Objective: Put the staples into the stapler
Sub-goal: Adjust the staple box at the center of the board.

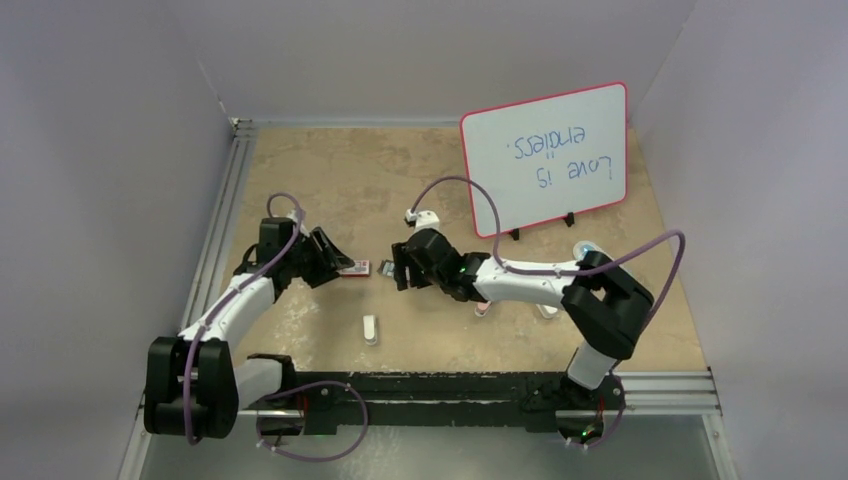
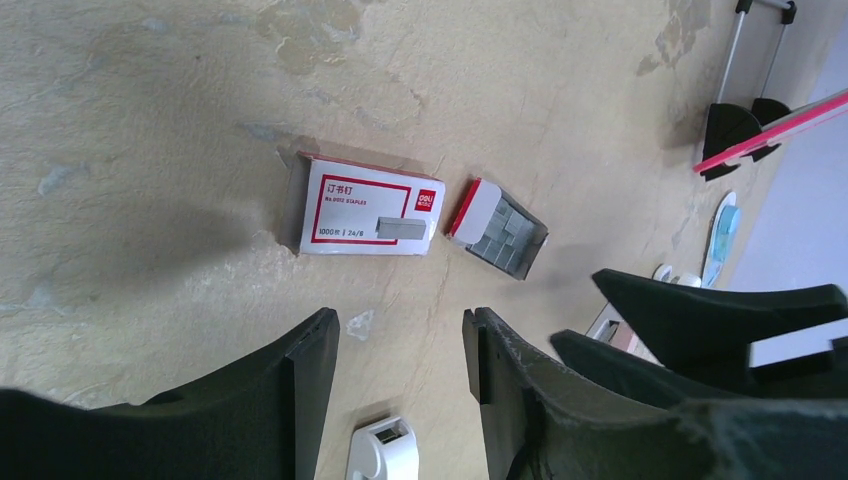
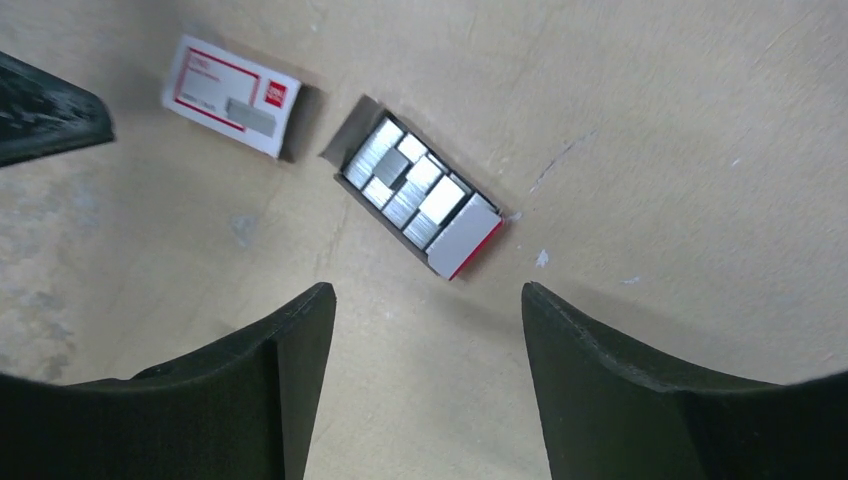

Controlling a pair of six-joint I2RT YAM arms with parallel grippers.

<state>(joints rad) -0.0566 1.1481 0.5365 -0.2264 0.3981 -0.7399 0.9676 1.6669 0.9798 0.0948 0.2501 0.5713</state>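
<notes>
While staples (image 3: 410,185) sit in open tray (image 3: 462,237) on bench (image 1: 420,170), just right of box (image 2: 370,205), we judge strips light, slick, brittle: pinch one strip's long sides. Both apart, empty: left pincer (image 2: 400,320), right pincer (image 3: 425,295).

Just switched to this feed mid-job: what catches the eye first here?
The pink-framed whiteboard stands at the far right, handwriting upside down. Mid-table, the left gripper and right gripper, both open, flank the red-and-white staple box and its tray of staples, lying apart side by side.
</notes>
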